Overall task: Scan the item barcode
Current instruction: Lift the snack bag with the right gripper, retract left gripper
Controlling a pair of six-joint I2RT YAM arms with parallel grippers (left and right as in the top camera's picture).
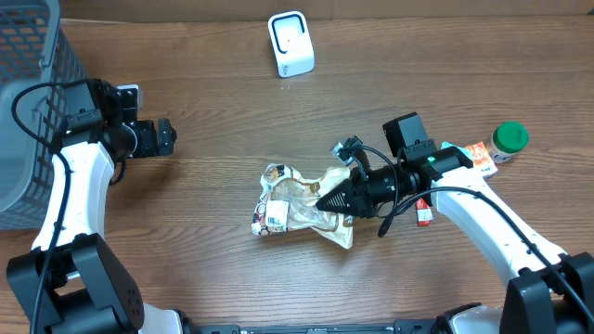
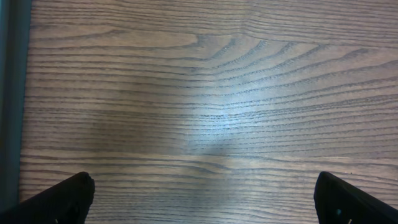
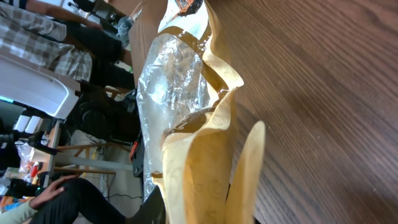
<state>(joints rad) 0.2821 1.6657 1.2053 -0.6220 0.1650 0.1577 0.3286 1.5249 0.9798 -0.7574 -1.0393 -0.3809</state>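
The item, a crumpled cream and clear snack bag (image 1: 297,206), is held up above mid-table with a barcode label (image 1: 276,218) at its left end. My right gripper (image 1: 327,201) is shut on the bag's right edge. In the right wrist view the bag (image 3: 186,124) takes up the middle of the frame, pinched at the bottom by the gripper (image 3: 205,211); a dark finger (image 3: 152,208) shows beside it. A white scanner (image 1: 290,44) stands at the far edge. My left gripper (image 1: 167,136) is at the left, open over bare wood (image 2: 205,199), with its fingertips (image 2: 68,196) far apart.
A grey mesh basket (image 1: 28,111) stands at the far left, beside the left arm. A green-lidded bottle (image 1: 509,139), an orange packet (image 1: 478,153) and a small red item (image 1: 424,213) lie by the right arm.
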